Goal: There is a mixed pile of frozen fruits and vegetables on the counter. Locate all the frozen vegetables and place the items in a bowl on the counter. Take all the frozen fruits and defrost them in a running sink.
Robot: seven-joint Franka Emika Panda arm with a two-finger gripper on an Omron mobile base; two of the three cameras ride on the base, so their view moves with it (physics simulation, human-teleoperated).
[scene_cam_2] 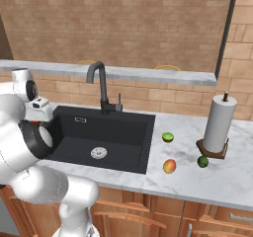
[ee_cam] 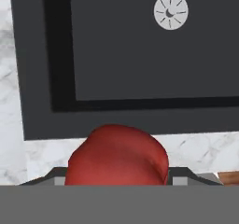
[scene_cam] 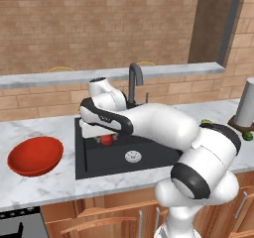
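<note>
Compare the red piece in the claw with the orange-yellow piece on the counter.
The red piece is dull red all over; the orange-yellow piece is yellow-orange with a red blush. The red one sits between the fingers of the claw, above the sink; the orange-yellow one rests free on the counter, right of the sink. Both are small, roundish produce.

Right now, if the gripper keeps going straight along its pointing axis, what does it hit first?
Probably the sink: the gripper, shut on the red vegetable, looks down past its edge into the black basin. Depth is unclear.
</note>
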